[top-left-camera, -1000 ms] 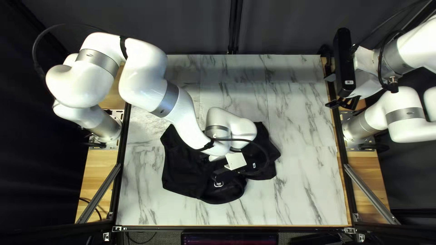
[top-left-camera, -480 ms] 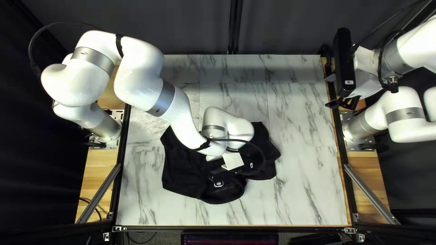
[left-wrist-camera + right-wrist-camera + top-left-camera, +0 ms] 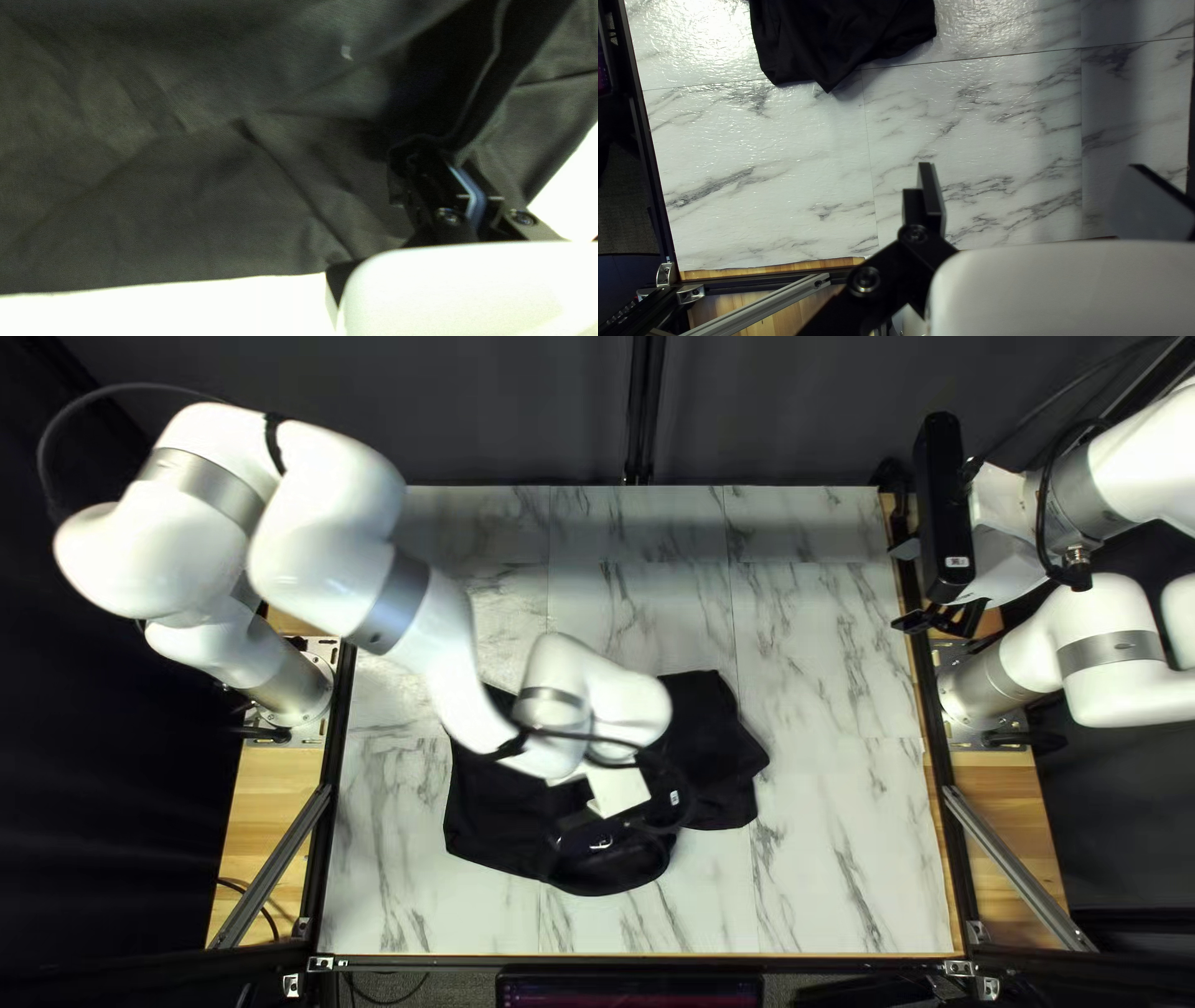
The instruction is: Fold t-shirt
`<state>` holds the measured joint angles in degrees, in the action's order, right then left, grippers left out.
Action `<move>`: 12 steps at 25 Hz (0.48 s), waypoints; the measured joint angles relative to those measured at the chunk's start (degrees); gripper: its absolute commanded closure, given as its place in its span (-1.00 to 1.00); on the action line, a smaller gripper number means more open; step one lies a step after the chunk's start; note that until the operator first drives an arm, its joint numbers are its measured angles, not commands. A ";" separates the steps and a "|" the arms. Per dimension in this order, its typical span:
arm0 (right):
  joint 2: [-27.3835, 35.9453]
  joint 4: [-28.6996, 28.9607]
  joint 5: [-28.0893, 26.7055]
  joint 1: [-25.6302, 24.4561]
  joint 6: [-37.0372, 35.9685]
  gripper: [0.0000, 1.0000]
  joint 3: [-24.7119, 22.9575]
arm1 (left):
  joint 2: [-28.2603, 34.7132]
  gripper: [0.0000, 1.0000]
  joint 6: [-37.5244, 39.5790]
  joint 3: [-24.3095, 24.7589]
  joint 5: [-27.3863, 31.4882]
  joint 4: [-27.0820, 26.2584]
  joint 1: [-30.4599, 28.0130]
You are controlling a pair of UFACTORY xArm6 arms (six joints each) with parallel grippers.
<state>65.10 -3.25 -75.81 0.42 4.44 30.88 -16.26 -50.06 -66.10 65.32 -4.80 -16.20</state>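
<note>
Over the table (image 3: 834, 647), my left pincer (image 3: 619, 793) (fingers together) grips the t-shirt (image 3: 492, 815).

No text can be read: the small white label (image 3: 956, 563) on the right arm's (image 3: 1152, 454) black camera housing (image 3: 942, 498), between two and three o'clock from the top left view's centre, is too tiny. A similar tag (image 3: 675, 798) on the left arm's (image 3: 321, 535) black housing (image 3: 659, 803), at five o'clock, is equally illegible.
</note>
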 measured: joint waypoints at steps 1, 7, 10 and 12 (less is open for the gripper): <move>0.00 0.00 0.00 0.00 0.00 -1.00 0.00 | 1.00 0.98 2.28 0.60 0.17 1.06 -0.83; 0.00 0.00 0.00 0.00 0.00 -1.00 0.00 | 7.07 1.00 22.32 4.74 0.80 9.98 -5.09; 0.00 0.00 0.00 0.00 0.00 -1.00 0.00 | 9.59 1.00 35.56 6.86 1.76 15.33 -6.79; 0.00 0.00 0.00 0.00 0.00 -1.00 0.00 | 11.32 1.00 43.96 8.24 2.92 18.62 -7.58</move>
<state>65.10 -3.25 -75.81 0.42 4.44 30.88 -4.94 -6.10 -57.86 68.24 13.81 -23.78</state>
